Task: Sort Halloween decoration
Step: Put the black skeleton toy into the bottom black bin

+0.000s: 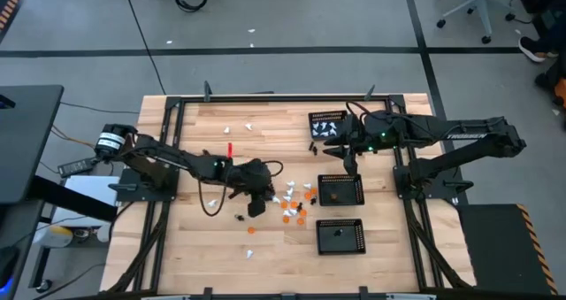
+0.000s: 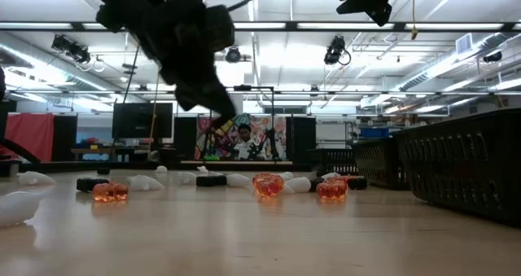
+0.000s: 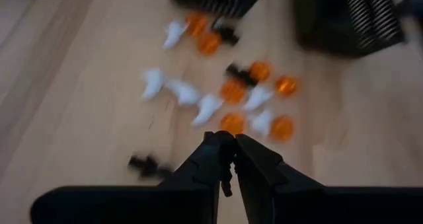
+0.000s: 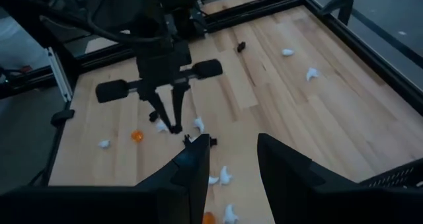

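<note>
Left hand point(image 3: 228, 159) pinching small black figure point(image 3: 227, 178), gripper tilted.

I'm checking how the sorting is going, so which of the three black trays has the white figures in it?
The tray farthest from the table's front edge, under the right gripper. White figures show inside it; the other two trays show none.

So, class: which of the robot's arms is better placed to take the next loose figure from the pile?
Probably the left. The left gripper hangs beside the loose figures, fingers nearly together and apparently pinching something small and black. The right gripper sits apart, near the white-figure tray.
</note>
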{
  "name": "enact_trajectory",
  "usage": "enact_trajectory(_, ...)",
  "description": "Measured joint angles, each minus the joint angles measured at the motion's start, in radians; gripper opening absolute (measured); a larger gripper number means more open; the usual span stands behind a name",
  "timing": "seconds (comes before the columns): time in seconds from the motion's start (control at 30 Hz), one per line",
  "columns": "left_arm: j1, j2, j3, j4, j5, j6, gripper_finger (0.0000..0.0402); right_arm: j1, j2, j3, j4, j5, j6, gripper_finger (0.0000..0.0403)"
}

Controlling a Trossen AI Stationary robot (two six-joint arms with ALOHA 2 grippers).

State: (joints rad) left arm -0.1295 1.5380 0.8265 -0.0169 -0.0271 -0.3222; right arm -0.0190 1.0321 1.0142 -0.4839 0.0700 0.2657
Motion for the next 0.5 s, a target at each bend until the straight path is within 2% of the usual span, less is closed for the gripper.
enact_trajectory(0.13, 0.034, 0.001, 0.015, 0.058, 0.053, -0.017, 0.0048, -0.013, 0.001, 0.000, 0.001, 0.000, 0.010, 0.0132)
enact_trajectory(0.2, 0.046, 0.010, 0.064, 0.063, 0.068, 0.033, 0.0048, -0.024, 0.001, 0.000, 0.000, 0.000, 0.011, 0.0132)
enact_trajectory(0.33, 0.048, 0.091, 0.216, 0.033, 0.081, 0.174, 0.0048, -0.067, 0.001, 0.000, 0.002, 0.002, 0.005, 0.0132)
enact_trajectory(0.5, 0.048, 0.271, 0.440, 0.022, 0.180, 0.221, 0.0048, -0.121, -0.024, 0.000, 0.054, -0.021, 0.026, 0.0132)
